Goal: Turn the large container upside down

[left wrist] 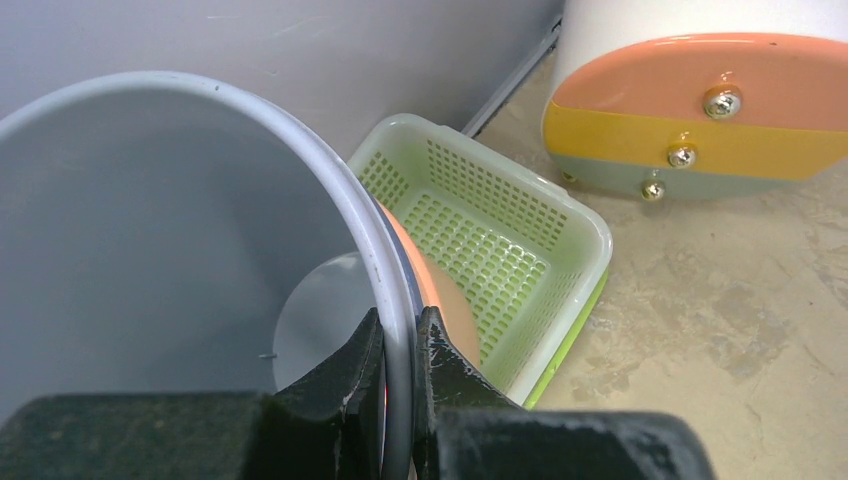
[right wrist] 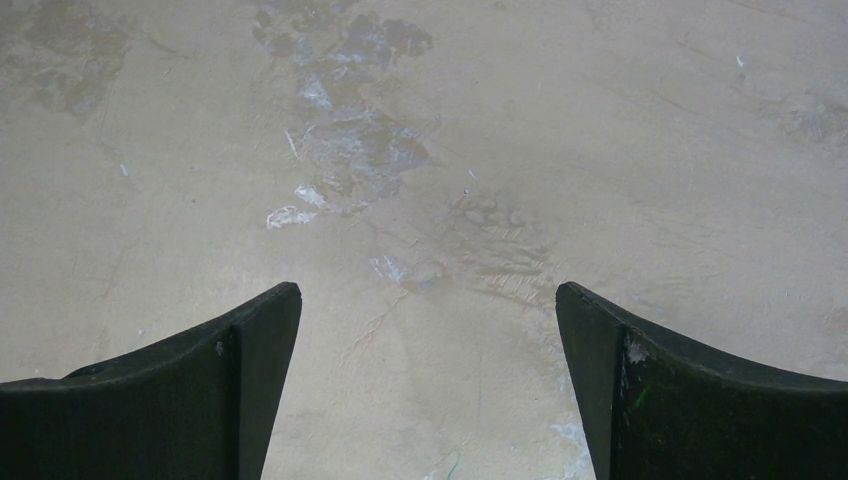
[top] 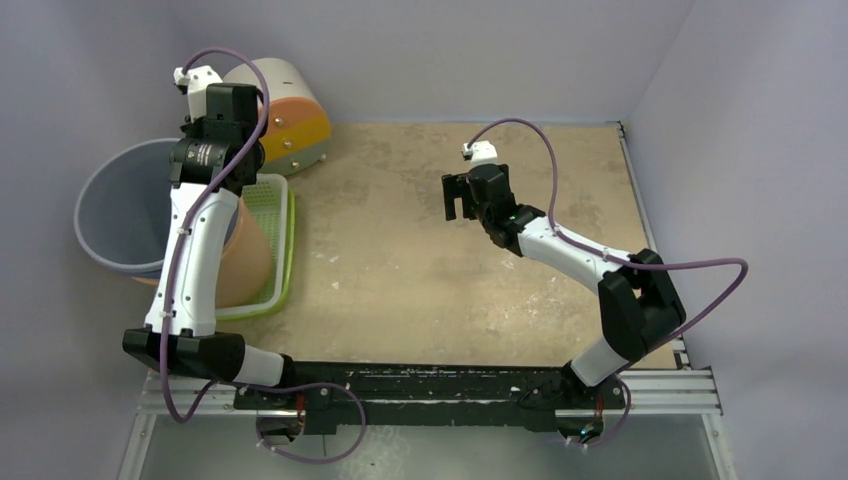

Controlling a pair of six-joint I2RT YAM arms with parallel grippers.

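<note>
The large container is a grey bucket [top: 120,210] with an orange outer side. It stands tilted at the far left, its mouth facing up and left, and leans partly into a green basket [top: 278,230]. My left gripper [top: 203,165] is shut on the bucket's rim. In the left wrist view one finger is inside the bucket [left wrist: 150,220] and the other outside, with the gripper [left wrist: 400,325] pinching the grey rim. My right gripper [top: 458,200] is open and empty, hovering above bare table in the middle, as the right wrist view [right wrist: 428,300] also shows.
A white cylinder with orange, yellow and grey bands [top: 290,120] lies on its side at the back left, close to the wall; it also shows in the left wrist view [left wrist: 700,110]. The perforated green basket [left wrist: 500,230] sits under the bucket's side. Walls enclose the table.
</note>
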